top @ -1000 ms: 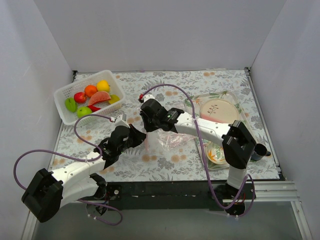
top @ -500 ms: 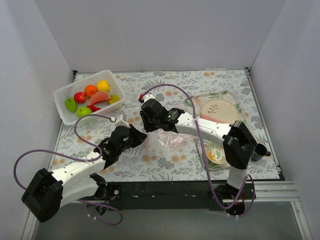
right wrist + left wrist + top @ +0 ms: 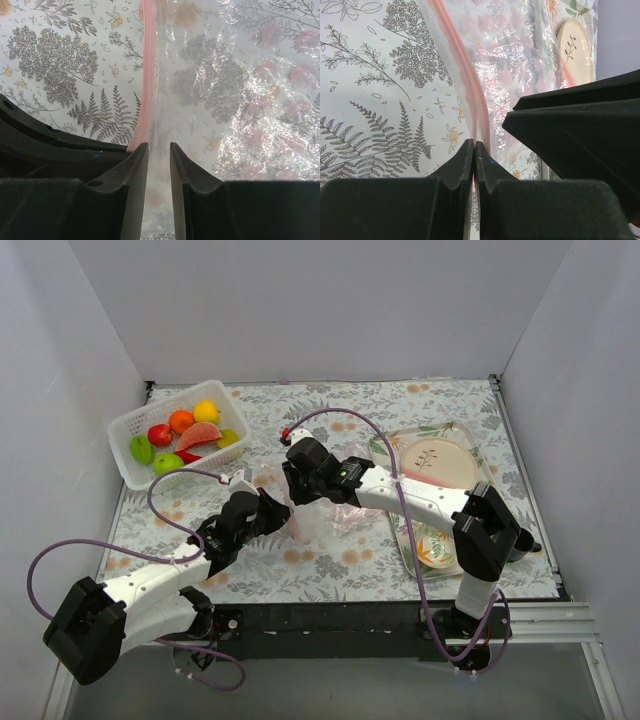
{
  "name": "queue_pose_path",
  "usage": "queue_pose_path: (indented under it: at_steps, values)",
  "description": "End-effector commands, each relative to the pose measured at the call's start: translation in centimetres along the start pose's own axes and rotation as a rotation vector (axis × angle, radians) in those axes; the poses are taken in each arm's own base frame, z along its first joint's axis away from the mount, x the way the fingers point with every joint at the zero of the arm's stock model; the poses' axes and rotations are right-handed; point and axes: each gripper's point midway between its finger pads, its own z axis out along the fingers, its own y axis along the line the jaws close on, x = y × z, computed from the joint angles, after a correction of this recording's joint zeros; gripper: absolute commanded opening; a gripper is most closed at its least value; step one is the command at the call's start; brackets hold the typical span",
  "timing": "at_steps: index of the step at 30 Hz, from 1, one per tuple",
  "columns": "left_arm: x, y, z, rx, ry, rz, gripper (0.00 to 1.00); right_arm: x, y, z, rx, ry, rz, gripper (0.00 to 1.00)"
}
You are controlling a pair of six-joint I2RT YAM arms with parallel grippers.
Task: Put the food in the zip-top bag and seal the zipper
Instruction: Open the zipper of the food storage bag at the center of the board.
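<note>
The clear zip-top bag (image 3: 338,516) lies crumpled at the table's middle, its mouth end raised between the two grippers. My left gripper (image 3: 283,512) (image 3: 474,145) is shut on the pink zipper (image 3: 465,80), which runs up and away from its tips. My right gripper (image 3: 298,498) (image 3: 159,146) has its jaws a narrow gap apart, with the bag's clear wall (image 3: 235,90) between them and the zipper (image 3: 148,75) just left of its left finger. The food (image 3: 185,435) is piled in the white basket: red and green apples, an orange, a lemon and a watermelon slice.
The white slotted basket (image 3: 122,455) stands at the far left. At the right a clear tray holds a patterned plate (image 3: 435,460) and a bowl (image 3: 435,548), with a dark cup (image 3: 520,540) beside it. Purple cables loop over both arms.
The bag's mouth end now stretches out to the back left past the grippers. The right arm's elbow has shifted a little to the right. The left arm has hardly moved.
</note>
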Motion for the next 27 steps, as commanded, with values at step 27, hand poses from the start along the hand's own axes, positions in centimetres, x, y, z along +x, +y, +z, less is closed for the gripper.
queue_pose_path:
  at_steps: [27]
  values:
    - [-1.3, -1.4, -0.8, 0.029, -0.046, 0.013, 0.0, 0.0, 1.2, 0.8, 0.008, 0.027, -0.054, 0.26]
